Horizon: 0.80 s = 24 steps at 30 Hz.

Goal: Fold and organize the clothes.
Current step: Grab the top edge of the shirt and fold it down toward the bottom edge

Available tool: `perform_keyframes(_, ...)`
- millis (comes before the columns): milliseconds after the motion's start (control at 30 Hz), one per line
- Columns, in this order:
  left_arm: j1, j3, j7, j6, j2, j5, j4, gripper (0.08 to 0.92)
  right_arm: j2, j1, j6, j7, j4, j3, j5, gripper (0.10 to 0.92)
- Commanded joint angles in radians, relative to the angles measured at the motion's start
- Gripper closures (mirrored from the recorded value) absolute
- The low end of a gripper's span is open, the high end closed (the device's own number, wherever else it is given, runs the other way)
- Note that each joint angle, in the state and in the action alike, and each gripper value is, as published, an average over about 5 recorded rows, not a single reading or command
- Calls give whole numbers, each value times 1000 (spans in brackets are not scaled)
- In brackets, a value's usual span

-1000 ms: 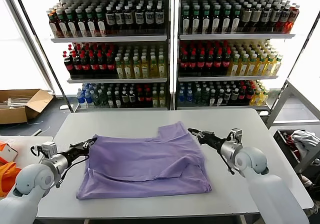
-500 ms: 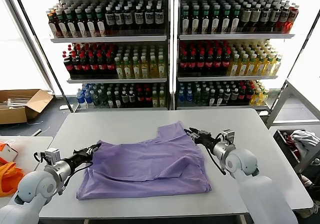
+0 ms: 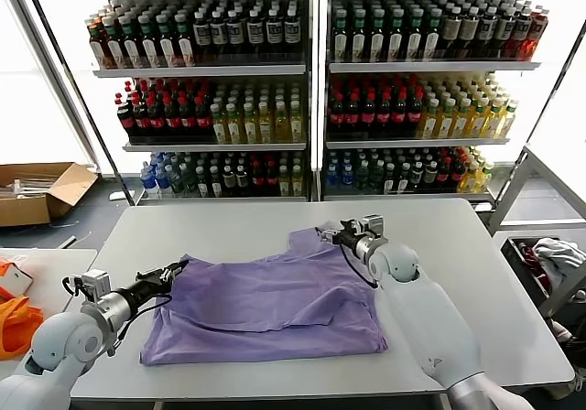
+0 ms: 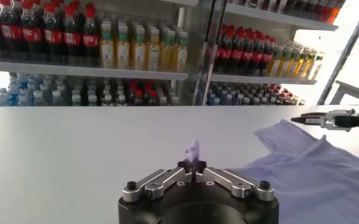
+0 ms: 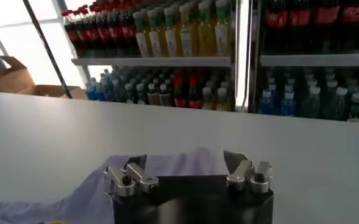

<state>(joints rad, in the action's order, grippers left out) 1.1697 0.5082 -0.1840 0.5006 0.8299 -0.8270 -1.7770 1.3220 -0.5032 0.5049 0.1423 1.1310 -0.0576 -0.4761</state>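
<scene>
We note a white table (image 3: 229, 231) in front of two tall shelving units (image 3: 316, 80) stocked with rows of bottled drinks. The lavender T-shirt (image 3: 275, 296) lies spread, partly folded, across the table's middle, one sleeve reaching toward the far edge. The left gripper (image 3: 172, 270) sits at the shirt's left edge; in the left wrist view its fingers (image 4: 193, 171) are pinched closed on a small peak of the fabric. The right gripper (image 3: 327, 235) hovers at the far sleeve with its jaws spread wide, holding nothing. A cardboard box (image 3: 37, 190) rests on the floor at left; orange fabric (image 3: 11, 323) lies on a side table.
</scene>
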Motion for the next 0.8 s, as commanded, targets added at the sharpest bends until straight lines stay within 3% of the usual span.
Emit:
perform_keyframes(33,0,1,-5,-1,-4,-2,-2,897,61,55,25,-6,-111,54,35,263)
perform_keyframes(800,3,1,-7,-2,2,-2,6,897,-33,-40,47,21,98,10,-198,905)
